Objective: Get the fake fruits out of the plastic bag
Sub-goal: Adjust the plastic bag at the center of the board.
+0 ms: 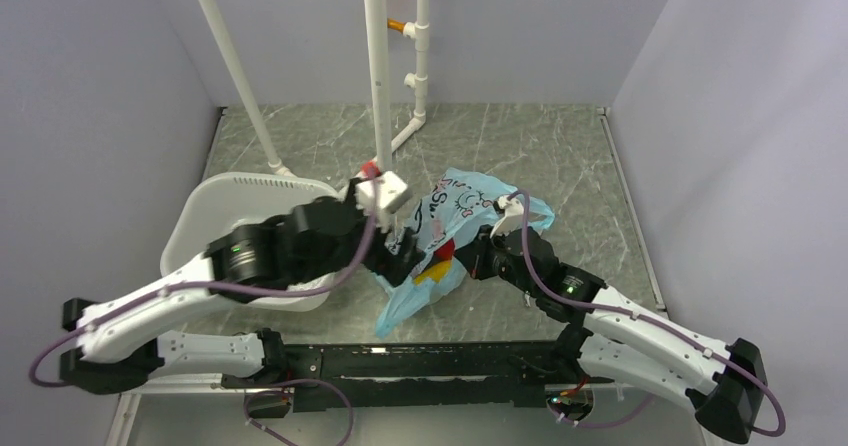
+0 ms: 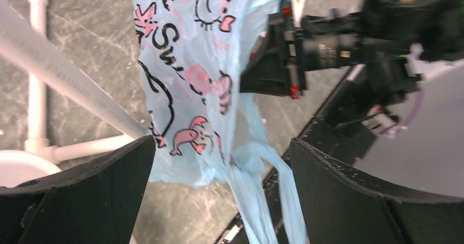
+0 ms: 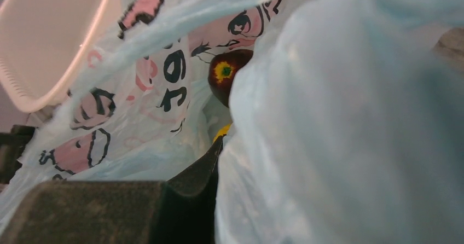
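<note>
My right gripper (image 1: pixel 465 258) clenched on plastic bag (image 1: pixel 455 204) film | left gripper (image 2: pixel 219 151) spread wide, bag at its 12 o'clock, untouched | maroon fruit (image 3: pixel 224 74), yellow fruit (image 3: pixel 221 132) lay inside | best: hold film taut, send left into the mouth

The plastic bag (image 3: pixel 339 118) fills the right wrist view, blurred and cut off at every edge. One fold covers the 3 o'clock side of the maroon fruit (image 3: pixel 223 75). At its 6 o'clock only a yellow sliver (image 3: pixel 221 132) of another fruit peeks out. The right gripper (image 3: pixel 208 167) has its closed tips sunk in the film, so the pinch point is hidden.

From above, a red and yellow patch (image 1: pixel 440 263) shows through the bag, too small to identify. The left arm (image 1: pixel 290 246) hides much of the white basket (image 1: pixel 215 201). The fingers (image 2: pixel 87 189) of the left gripper (image 2: pixel 221 145) run off the bottom edge.
</note>
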Action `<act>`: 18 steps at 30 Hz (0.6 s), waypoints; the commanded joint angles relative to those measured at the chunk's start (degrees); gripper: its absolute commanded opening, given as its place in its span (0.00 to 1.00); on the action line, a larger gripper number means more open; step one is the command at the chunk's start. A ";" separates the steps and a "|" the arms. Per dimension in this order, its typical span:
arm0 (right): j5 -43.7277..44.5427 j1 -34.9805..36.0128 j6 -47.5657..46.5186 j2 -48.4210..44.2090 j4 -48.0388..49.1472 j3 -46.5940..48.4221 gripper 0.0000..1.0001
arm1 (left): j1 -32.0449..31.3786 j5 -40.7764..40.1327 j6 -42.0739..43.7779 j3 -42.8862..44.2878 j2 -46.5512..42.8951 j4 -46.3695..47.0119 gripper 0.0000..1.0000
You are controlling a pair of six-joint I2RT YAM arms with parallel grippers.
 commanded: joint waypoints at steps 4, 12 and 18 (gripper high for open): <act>-5.47 0.00 -3.47 -2.91 2.44 2.13 0.00 | 2.56 -4.13 6.26 6.85 15.89 -0.27 0.99; -5.82 -0.06 -3.63 -5.44 0.25 1.71 0.00 | 2.87 -12.32 6.40 6.71 25.03 1.90 0.83; -4.05 -0.03 -3.39 -8.71 -4.32 0.22 0.00 | 4.85 -13.65 7.40 5.28 25.74 -0.04 0.20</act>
